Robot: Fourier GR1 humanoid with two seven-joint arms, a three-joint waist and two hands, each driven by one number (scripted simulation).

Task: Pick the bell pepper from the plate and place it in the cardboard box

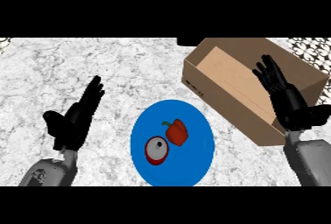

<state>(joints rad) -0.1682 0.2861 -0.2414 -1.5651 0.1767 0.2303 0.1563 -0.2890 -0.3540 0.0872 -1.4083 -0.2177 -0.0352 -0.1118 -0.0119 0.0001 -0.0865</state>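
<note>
Here, in the head view, a blue plate lies on the pale marbled counter, near the middle and toward the near edge. On the plate rests a red bell pepper with a short green stem at its far end; it sits slightly right of the plate's centre. Just beside it, to the near left, lies a red round item with a white disc face, too small to identify; the two seem to touch or nearly touch.

To the right and farther away stands an open cardboard box, turned at an angle to the counter's edge, its tan inside showing. Its near left wall comes close to the plate's far right rim, though the two stay apart.

The left hand shows at the left of the plate, well apart from it, fingers straight and together pointing away and to the right, thumb out to the left; it holds nothing. The right hand shows over the box's right part, fingers straight and slightly spread pointing to the far side, likewise empty. Grey forearms come in from the near edge below both hands.

The pepper is on the plate, untouched by either hand.
</note>
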